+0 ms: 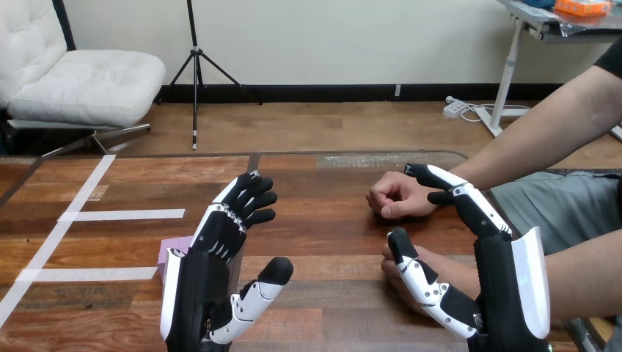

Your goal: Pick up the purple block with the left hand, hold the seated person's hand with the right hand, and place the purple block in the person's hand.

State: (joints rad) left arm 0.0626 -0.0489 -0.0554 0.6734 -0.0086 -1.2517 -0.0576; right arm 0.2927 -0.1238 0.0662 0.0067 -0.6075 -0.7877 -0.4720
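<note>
The table point(330, 242) is made of dark, glossy wooden planks with a visible grain, and flat white tape strips point(121, 215) cross it toward its left edge. The purple block point(173, 254), a small matte cube with square corners, rests on the wood left of the middle and toward the near edge. Most of it is hidden behind the left hand point(198, 286). That hand stands over the block with its black-and-white jointed fingers point(249, 199) loosely bent and spread, its thumb out to the side, and nothing in its grasp; whether it touches the block cannot be told. Near the right edge, the right hand point(502, 290) is open, with its smooth white shell turned outward. Its fingers reach straight toward the person's far hand point(396, 196), a loose fist resting on the wood, and the fingertips are in the air well above that fist. The thumb of the right hand hangs in the air in front of the person's near hand point(412, 265), which rests on the table closer to the near edge, without curling round it.
</note>
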